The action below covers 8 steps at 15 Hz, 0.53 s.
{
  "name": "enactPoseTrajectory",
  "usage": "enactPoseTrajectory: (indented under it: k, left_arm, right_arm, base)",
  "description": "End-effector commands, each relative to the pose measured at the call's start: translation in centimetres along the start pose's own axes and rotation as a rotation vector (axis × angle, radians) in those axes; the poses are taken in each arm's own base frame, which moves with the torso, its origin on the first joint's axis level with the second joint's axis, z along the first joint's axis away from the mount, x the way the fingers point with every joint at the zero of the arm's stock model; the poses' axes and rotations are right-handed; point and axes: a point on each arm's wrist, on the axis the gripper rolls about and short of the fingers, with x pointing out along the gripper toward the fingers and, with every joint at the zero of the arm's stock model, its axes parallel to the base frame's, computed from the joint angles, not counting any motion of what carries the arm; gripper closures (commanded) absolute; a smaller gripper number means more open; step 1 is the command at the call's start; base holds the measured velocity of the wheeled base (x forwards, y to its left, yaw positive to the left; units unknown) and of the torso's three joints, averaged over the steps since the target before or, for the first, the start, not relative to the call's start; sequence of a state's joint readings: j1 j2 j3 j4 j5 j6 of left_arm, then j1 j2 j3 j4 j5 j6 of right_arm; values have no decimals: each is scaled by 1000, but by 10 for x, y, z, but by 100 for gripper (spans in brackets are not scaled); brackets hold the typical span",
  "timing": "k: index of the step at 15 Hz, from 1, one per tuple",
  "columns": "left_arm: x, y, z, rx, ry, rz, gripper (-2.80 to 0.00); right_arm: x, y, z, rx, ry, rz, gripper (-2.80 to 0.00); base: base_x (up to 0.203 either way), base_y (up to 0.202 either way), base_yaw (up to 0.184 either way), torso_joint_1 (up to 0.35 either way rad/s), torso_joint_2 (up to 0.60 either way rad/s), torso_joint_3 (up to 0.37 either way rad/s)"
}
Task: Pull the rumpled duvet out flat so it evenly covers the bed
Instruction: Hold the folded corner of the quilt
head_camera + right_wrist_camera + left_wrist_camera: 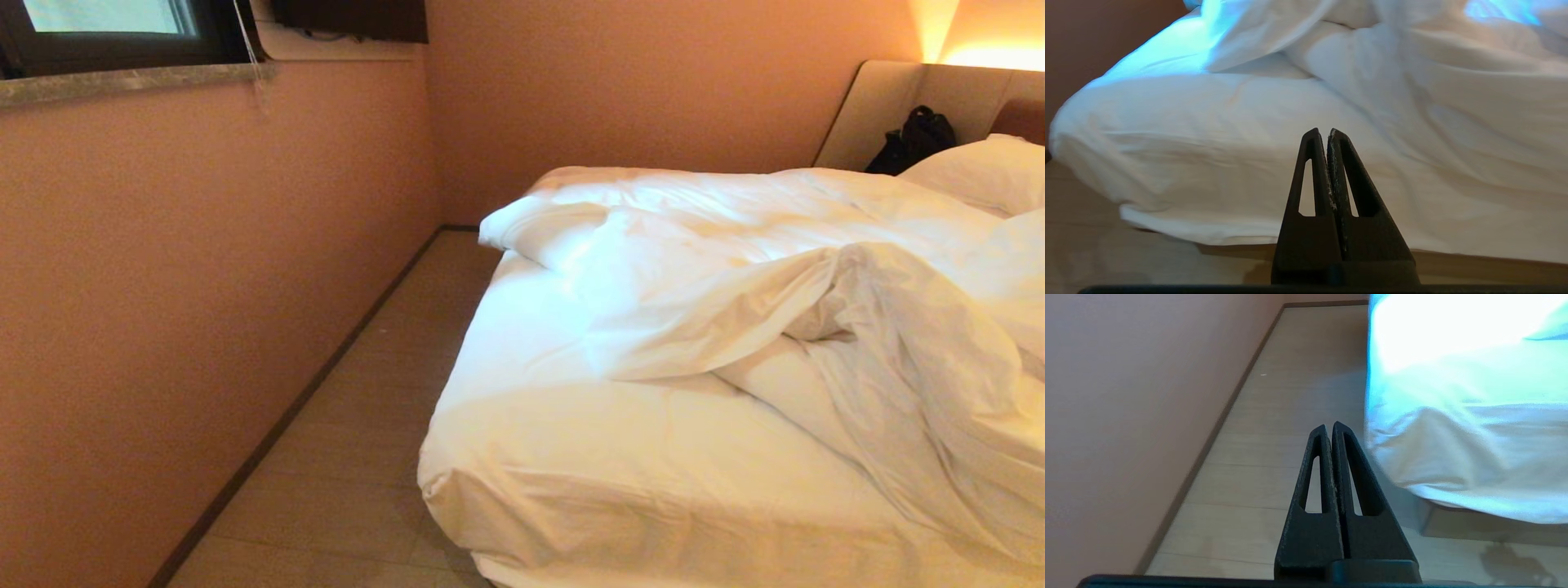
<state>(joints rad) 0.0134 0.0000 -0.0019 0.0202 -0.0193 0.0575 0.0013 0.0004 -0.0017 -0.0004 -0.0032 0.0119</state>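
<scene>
The white duvet (pixel 735 278) lies bunched in thick folds across the bed, heaped toward the right and turned back on itself in the middle. White cloth hangs over the near corner (pixel 506 490). In the left wrist view, my left gripper (pixel 1329 426) is shut and empty above the floor, just left of the bed's corner and its tan base (pixel 1457 526). My right gripper (pixel 1323 132) is shut and empty too. It points at the wrinkled duvet (pixel 1412 122) draped over the bed's near side, short of touching it. Neither gripper shows in the head view.
A pink wall (pixel 204 286) runs along the left, leaving a narrow strip of pale floor (pixel 367 425) between it and the bed. A pillow (pixel 980 171) and a black bag (pixel 914 139) sit by the padded headboard (pixel 882 106). A window (pixel 106 24) is at the upper left.
</scene>
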Motion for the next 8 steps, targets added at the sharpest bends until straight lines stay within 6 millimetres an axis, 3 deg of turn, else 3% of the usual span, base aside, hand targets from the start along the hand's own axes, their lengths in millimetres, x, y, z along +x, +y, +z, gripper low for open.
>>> enactPoseTrajectory:
  k: [1,8]
  left_arm:
    - [0,0,0,1,0,1,0]
    - [0,0,0,-1,-1,1,0]
  right_arm:
    - [0,0,0,0,-1,0,0]
    - [0,0,0,0,-1,0,0]
  base:
    - [0,-193,0,2,2,2]
    - [0,-193,0,1,3,0]
